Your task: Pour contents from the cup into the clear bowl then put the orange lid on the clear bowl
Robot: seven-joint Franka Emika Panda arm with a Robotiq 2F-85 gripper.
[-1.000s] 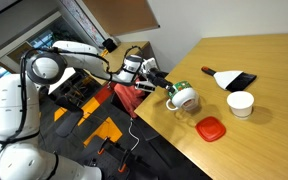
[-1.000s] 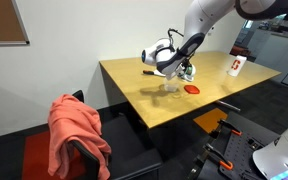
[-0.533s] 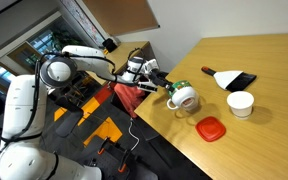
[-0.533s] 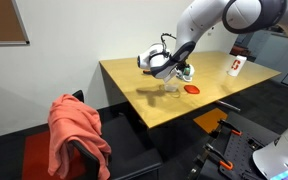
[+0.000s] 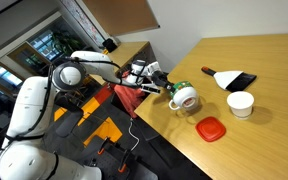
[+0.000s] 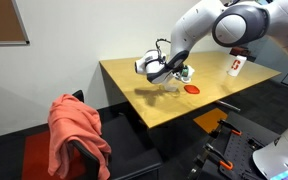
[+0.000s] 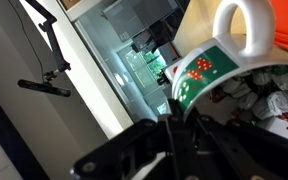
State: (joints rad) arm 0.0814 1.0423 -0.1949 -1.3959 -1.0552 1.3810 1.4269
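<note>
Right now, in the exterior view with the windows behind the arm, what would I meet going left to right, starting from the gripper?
gripper → tilted green cup that it holds → orange lid → white cup

Office-like room, long wooden table, corkboard on wall, patterned carpet
</note>
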